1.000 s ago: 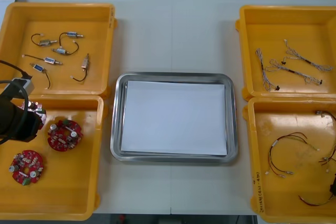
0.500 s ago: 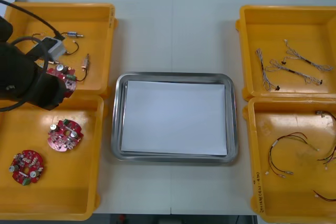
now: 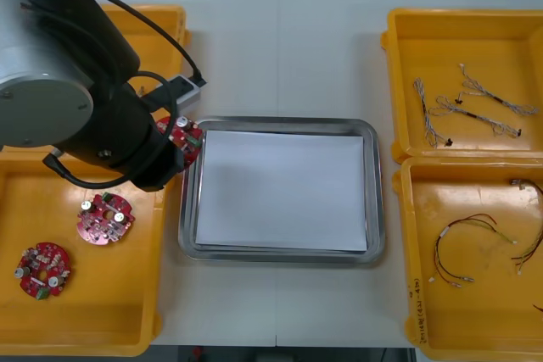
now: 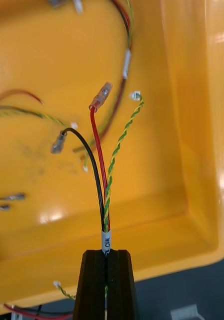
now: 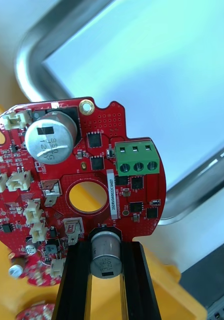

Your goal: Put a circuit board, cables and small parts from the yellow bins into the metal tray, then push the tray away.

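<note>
Three circuit boards [image 3: 104, 218], one in left jaws, cable [image 4: 106, 240] in right jaws

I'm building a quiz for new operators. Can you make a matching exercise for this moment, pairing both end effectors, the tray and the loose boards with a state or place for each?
Things
1. left end effector
2. right end effector
3. tray
4. loose boards

States or places
A. shut on a cable
B. in the near left bin
C. shut on a board at the tray's left rim
D. white inside

Pairs: 1-C, 2-A, 3-D, 4-B
</note>
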Motion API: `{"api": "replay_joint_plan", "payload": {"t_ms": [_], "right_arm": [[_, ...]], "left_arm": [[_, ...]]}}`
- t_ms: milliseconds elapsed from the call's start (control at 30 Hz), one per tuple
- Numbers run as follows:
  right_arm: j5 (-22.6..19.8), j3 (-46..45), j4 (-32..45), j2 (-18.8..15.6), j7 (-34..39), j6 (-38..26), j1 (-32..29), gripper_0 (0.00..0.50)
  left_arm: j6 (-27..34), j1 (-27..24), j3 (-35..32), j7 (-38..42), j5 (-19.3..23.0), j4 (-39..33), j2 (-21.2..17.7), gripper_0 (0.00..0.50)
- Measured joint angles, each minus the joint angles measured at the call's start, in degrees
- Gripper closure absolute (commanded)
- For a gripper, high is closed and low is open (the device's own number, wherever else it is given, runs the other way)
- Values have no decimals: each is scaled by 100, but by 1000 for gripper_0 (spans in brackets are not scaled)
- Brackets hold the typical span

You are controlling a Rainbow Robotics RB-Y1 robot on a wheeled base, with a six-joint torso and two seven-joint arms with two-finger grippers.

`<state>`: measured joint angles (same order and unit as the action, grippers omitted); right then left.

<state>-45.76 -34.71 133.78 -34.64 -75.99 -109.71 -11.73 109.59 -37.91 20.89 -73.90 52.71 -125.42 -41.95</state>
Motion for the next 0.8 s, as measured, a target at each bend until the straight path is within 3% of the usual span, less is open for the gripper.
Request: {"api": "replay_joint_plan", "payload": {"t_ms": [167, 300, 500, 800], "right_arm": [[-68, -29, 335, -23, 0, -4, 271, 500], [-222, -30, 589, -107, 0, -4, 319, 500], [-772, -99, 618, -364, 0, -5, 326, 500], [-1642, -325, 829, -995, -1, -6, 537, 500]], "left_arm": [[1, -230, 645, 132, -128, 0, 340, 500], [1, -312, 1158, 790, -450, 16, 581, 500], [-231, -324, 1721, 1957, -574, 338, 687, 500], [-574, -325, 2216, 1961, -860, 595, 687, 499]]}}
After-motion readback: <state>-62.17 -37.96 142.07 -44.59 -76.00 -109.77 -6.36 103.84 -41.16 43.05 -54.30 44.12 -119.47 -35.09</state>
